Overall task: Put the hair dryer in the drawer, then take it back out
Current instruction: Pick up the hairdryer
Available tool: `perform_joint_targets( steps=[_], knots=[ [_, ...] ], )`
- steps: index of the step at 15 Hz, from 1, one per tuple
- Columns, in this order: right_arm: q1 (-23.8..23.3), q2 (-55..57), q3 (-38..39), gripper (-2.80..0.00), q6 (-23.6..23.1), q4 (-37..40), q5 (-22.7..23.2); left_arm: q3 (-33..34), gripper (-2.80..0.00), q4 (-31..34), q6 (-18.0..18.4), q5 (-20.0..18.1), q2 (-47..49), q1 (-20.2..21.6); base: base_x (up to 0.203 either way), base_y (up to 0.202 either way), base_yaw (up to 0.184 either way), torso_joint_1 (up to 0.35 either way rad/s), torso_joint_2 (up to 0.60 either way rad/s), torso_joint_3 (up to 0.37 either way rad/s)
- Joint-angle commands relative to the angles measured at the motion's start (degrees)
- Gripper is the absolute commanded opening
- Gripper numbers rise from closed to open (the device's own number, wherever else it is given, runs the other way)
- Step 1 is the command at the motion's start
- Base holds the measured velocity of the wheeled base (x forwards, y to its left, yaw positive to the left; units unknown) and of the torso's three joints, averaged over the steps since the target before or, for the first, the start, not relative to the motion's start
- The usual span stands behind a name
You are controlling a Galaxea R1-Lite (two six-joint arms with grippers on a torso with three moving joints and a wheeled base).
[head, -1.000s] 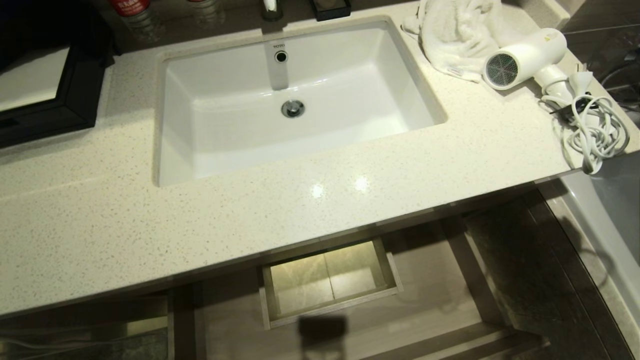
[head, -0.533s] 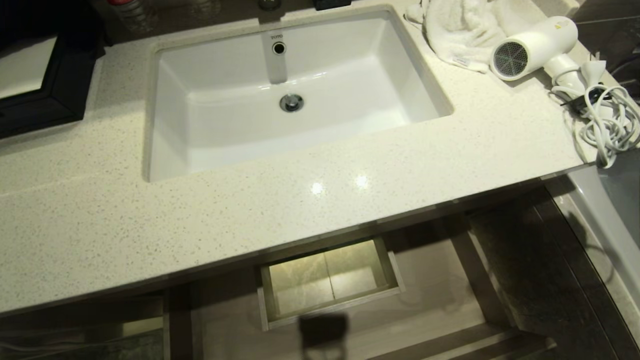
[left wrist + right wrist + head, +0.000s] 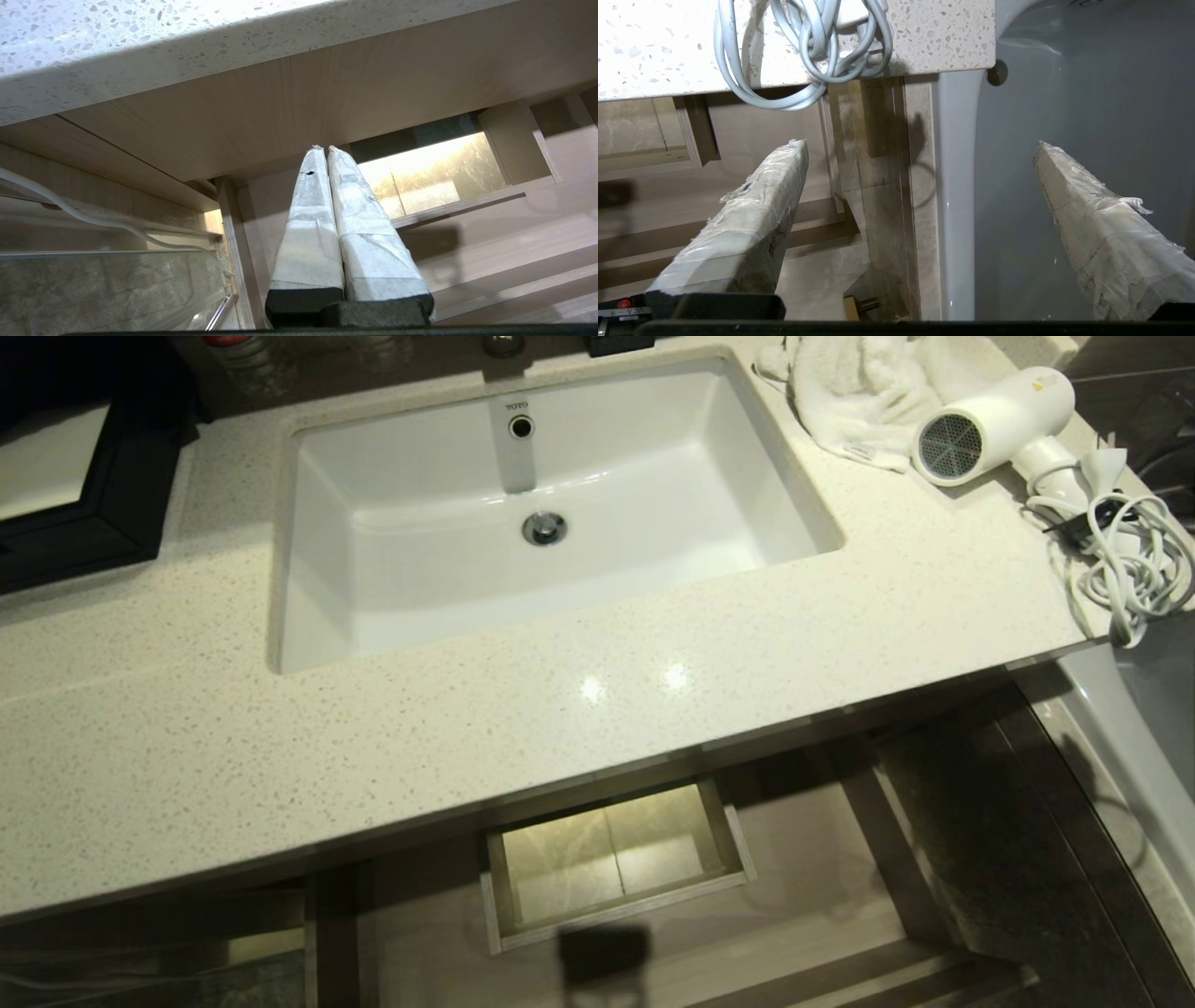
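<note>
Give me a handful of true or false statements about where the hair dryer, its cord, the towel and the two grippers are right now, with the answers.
1. The hair dryer lies on the counter beside the towel. True.
2. The drawer is shut. False: it is pulled out below the counter edge, with no dryer in it.
3. The cord hangs partly over the counter edge. True.
4. The right gripper is shut on the cord. False: it is open and empty, below the counter edge.
5. The left gripper is shut. True, with nothing held.
6. The dryer sits in the sink. False: it is on the counter to the sink's right.
</note>
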Motion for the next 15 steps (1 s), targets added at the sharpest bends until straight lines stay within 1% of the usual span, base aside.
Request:
perform_joint_targets(
  steps=[1,5,6,9,12,15],
  knots=[
    [0.0,-0.7,0.6,0.00,0.0,0.1,0.7,0.0,-2.80,0.0,0.0,0.0,0.0,0.0,0.000,0.000,0.000,0.000,0.00,0.000],
    [-0.2,-4.0,2.0,0.00,0.1,1.8,3.7,0.0,-2.80,0.0,0.0,0.0,0.0,0.0,0.000,0.000,0.000,0.000,0.00,0.000],
    [-0.2,-5.0,2.0,0.00,0.1,3.7,4.3,0.0,-2.80,0.0,0.0,0.0,0.0,0.0,0.000,0.000,0.000,0.000,0.00,0.000],
    [-0.3,-5.4,-1.1,0.00,0.5,8.5,5.6,0.0,-2.80,0.0,0.0,0.0,0.0,0.0,0.000,0.000,0.000,0.000,0.00,0.000],
    [-0.4,-5.2,-2.2,0.00,0.3,8.4,5.8,0.0,-2.80,0.0,0.0,0.0,0.0,0.0,0.000,0.000,0.000,0.000,0.00,0.000],
    [-0.4,-6.4,-1.4,0.00,0.5,8.8,6.6,0.0,-2.80,0.0,0.0,0.0,0.0,0.0,0.000,0.000,0.000,0.000,0.00,0.000]
  ],
)
